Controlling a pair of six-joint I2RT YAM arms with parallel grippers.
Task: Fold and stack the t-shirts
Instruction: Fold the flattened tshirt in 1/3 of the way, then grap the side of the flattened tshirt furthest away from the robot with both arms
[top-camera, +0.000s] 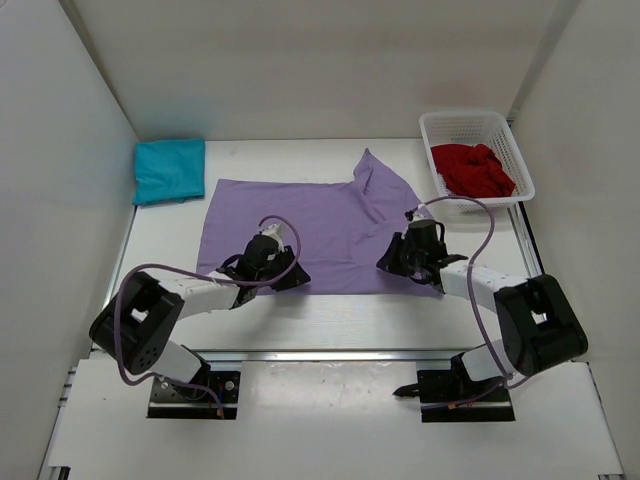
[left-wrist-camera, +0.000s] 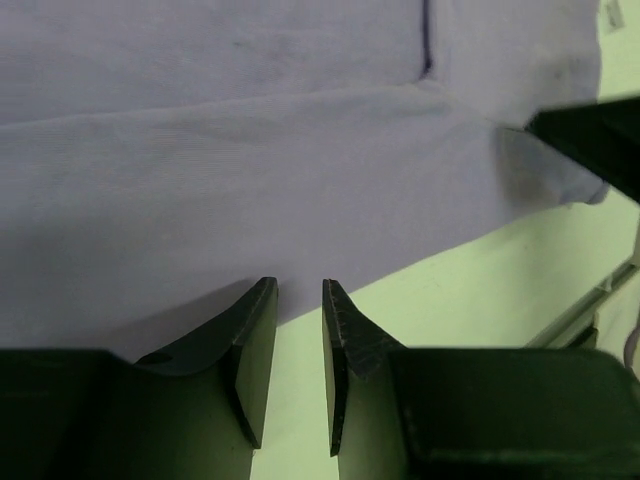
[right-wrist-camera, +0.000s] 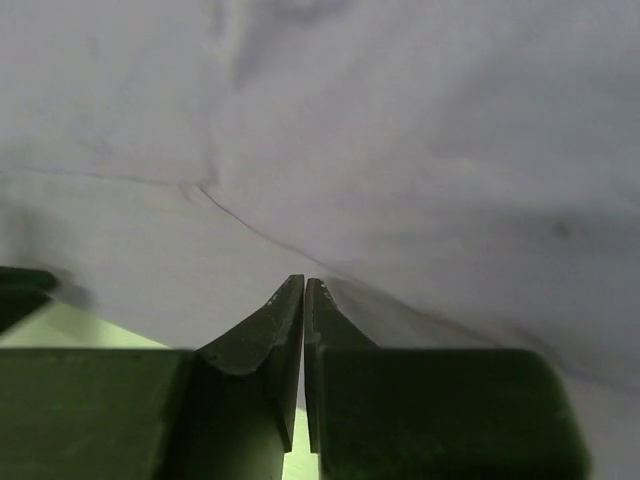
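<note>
Our left claw (left-wrist-camera: 298, 287) is open a bit at the near edge of the purple shirt (top-camera: 300, 225), which lies spread on the table (top-camera: 330, 320). Our right claw (right-wrist-camera: 304, 282) is squeezed closed there too. Far left sits the folded teal shirt (top-camera: 168, 170). Far right, the red shirt (top-camera: 472, 170) lies in the basket (top-camera: 470, 117).

The flat white worktop (top-camera: 330, 320) runs between pale walls. At its far left corner lies a folded teal cloth t-shirt (top-camera: 168, 170), a neat squarish bundle close against the left wall. Spread flat across the middle is a pale lavender cloth t-shirt (top-camera: 300, 215), its near hem running roughly along the front edge with a bare strip of worktop before it; one sleeve rumples up toward the far right. There stands a white plastic mesh basket (top-camera: 465, 127), just beside that sleeve.
</note>
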